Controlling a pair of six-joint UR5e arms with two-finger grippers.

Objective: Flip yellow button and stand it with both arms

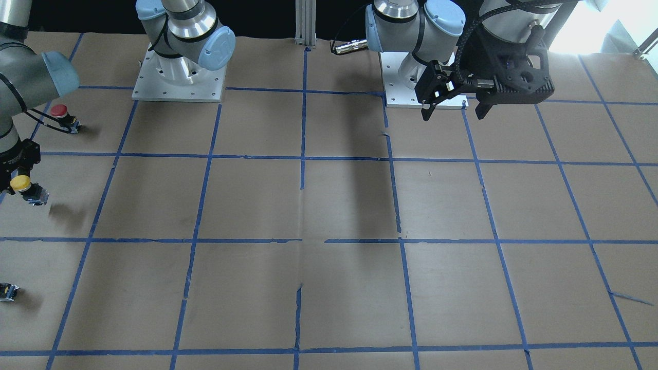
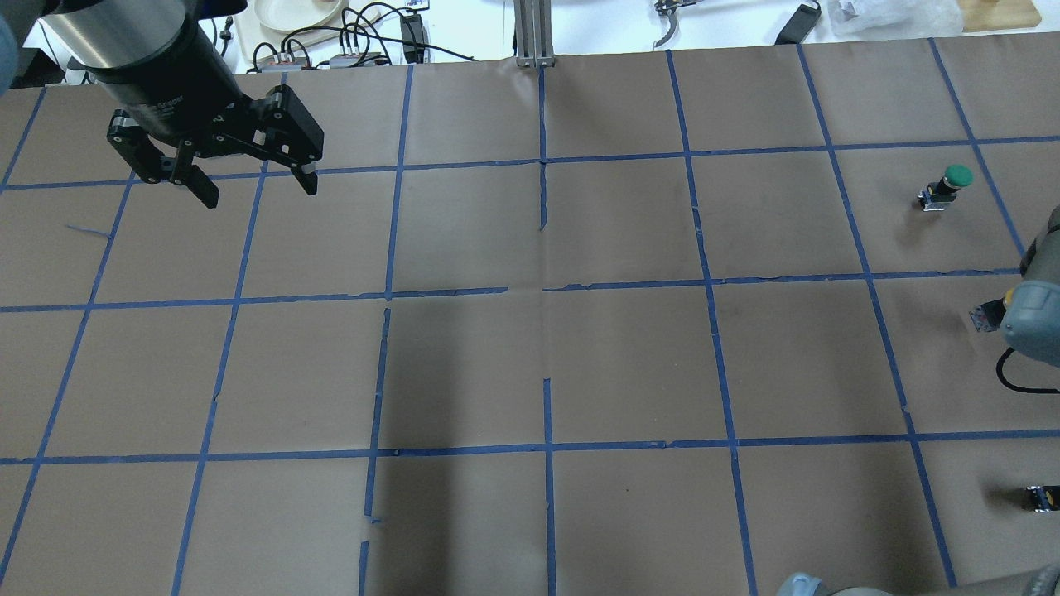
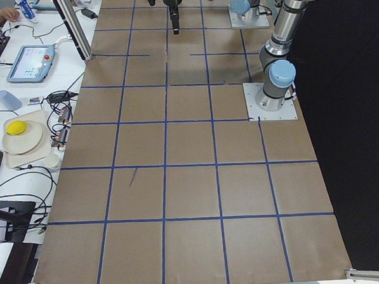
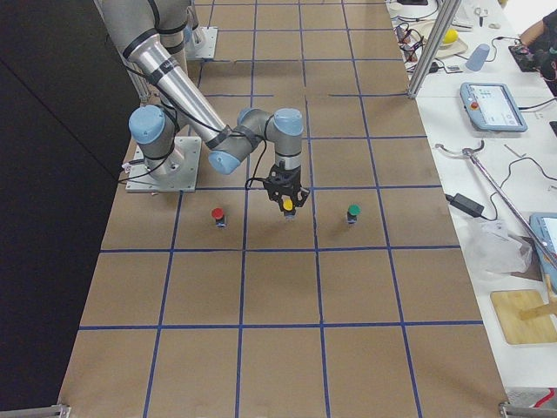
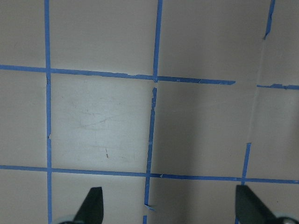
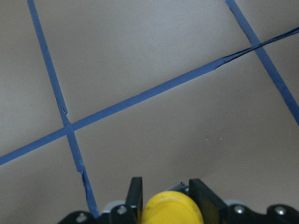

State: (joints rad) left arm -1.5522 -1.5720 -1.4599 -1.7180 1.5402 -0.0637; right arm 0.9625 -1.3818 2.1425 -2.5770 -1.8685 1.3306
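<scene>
- The yellow button (image 1: 21, 183) is found clamped by its cap between the fingers of the right gripper (image 6: 168, 199), at the robot's right end of the table (image 1: 329, 205).
- The button is held clear of the paper surface, with its shadow cast apart from it. The switch body is seen tilted outward from the cap.
- The left gripper (image 2: 258, 192) is observed with its jaws spread wide, raised over the far left part of the table.
- A red button (image 1: 60, 112) and a green button (image 2: 952, 180) are noted resting on the table, one on either side of the held button and apart from it.
</scene>
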